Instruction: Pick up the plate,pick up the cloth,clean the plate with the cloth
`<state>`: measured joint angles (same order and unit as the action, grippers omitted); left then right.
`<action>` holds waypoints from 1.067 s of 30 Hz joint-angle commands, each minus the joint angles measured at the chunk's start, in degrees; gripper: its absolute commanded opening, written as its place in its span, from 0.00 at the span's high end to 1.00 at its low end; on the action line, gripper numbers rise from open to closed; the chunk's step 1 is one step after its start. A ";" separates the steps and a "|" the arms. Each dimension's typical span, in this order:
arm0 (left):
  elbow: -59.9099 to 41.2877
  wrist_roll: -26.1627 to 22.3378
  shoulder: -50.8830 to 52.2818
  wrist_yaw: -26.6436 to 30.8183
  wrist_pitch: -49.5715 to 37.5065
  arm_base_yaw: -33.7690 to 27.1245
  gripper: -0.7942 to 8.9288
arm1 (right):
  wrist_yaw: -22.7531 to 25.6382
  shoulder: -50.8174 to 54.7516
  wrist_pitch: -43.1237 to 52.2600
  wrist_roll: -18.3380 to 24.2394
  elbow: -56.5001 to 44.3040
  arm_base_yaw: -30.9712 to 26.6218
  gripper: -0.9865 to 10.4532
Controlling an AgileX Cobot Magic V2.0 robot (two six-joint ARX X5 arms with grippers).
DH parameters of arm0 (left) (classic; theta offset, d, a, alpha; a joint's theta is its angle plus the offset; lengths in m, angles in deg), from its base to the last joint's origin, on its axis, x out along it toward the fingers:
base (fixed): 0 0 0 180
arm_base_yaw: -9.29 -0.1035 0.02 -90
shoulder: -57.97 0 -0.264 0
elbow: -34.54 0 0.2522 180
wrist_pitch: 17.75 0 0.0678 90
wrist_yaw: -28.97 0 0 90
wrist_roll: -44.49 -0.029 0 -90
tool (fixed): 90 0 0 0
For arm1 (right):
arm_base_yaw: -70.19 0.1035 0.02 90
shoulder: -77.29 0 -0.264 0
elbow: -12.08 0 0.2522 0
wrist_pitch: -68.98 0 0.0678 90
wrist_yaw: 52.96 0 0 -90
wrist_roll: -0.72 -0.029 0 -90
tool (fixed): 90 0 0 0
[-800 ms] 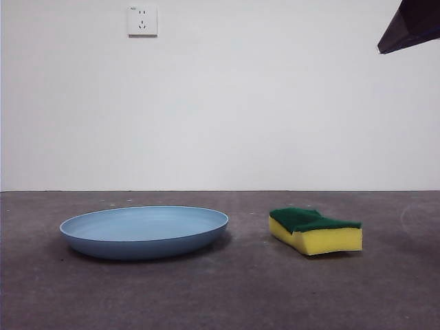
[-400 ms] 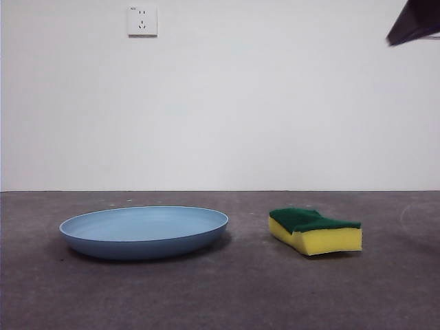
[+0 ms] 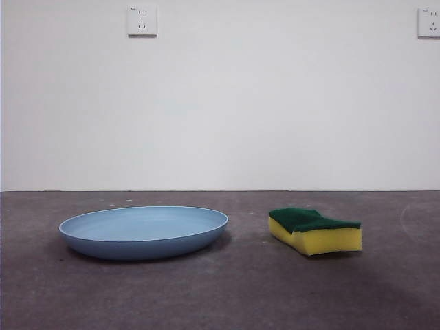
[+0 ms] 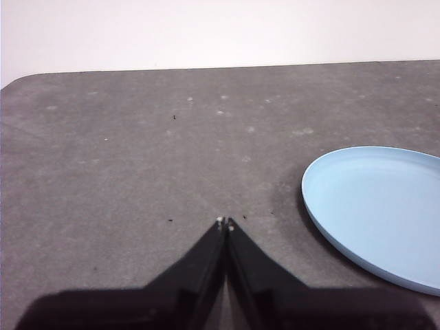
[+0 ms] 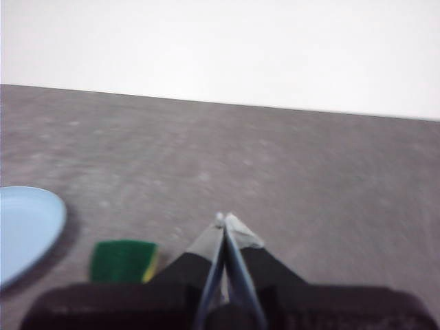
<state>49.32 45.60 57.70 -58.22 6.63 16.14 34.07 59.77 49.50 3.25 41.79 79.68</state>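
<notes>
The light-blue plate [image 3: 144,231] lies flat on the grey table at the left of the front view. To its right rests the cloth [image 3: 315,230], a yellow sponge with a dark green top. Neither arm shows in the front view. In the left wrist view my left gripper [image 4: 225,222] is shut and empty above bare table, with the plate [image 4: 378,206] off to one side. My right gripper [image 5: 224,219] is also shut and empty, raised above the table; the cloth [image 5: 124,260] and the plate's edge [image 5: 24,227] lie beside it.
A white wall stands behind the table, with a socket [image 3: 142,20] at upper left and another socket [image 3: 429,22] at the upper right corner. The table's rounded corner [image 4: 20,79] shows in the left wrist view.
The dark arm tip at the front view's top right corner has moved sideways out of the picture, uncovering the right socket. Plate and cloth have not moved.
</notes>
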 commanded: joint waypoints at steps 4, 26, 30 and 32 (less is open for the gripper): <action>-0.76 0.37 0.17 -0.09 -0.13 -0.20 0.92 | -1.44 9.70 0.92 -3.76 -7.87 -6.19 0.91; -0.76 0.37 0.15 -0.11 -0.13 -0.20 0.92 | -1.36 16.26 -4.04 -8.02 -15.58 -6.82 0.91; -0.76 0.37 0.15 -0.09 -0.13 -0.20 0.92 | -1.16 15.52 -4.61 -8.46 -15.56 -6.82 0.91; -0.76 0.37 0.17 -0.11 -0.13 -0.20 0.92 | -1.09 15.54 -4.61 -8.46 -15.56 -6.82 0.91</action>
<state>49.32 45.60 57.70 -58.22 6.63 16.14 32.74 75.31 45.54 -4.51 26.82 72.84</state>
